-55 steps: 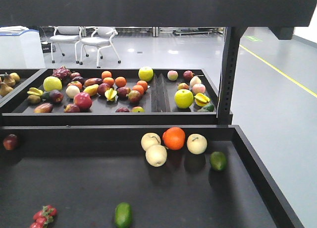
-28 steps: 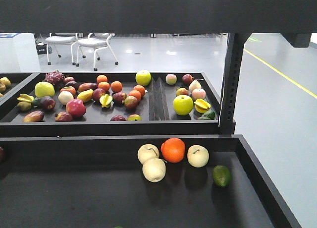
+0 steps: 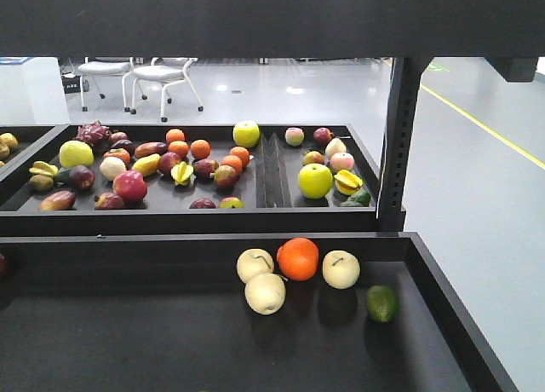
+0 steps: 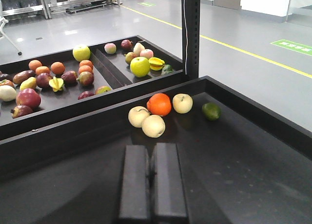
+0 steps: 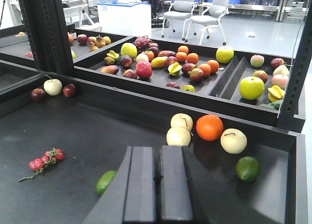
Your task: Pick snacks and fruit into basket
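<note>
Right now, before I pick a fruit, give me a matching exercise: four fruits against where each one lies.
Fruits:
1. orange
2. round dark lime
3. cherry tomatoes
4. green apple nearest the post

Places:
A. far tray, right compartment
B. near tray, left side
C. near tray, between pale round fruits
D. near tray, closest to its right wall

Pairs: 1-C, 2-D, 3-B, 4-A.
</note>
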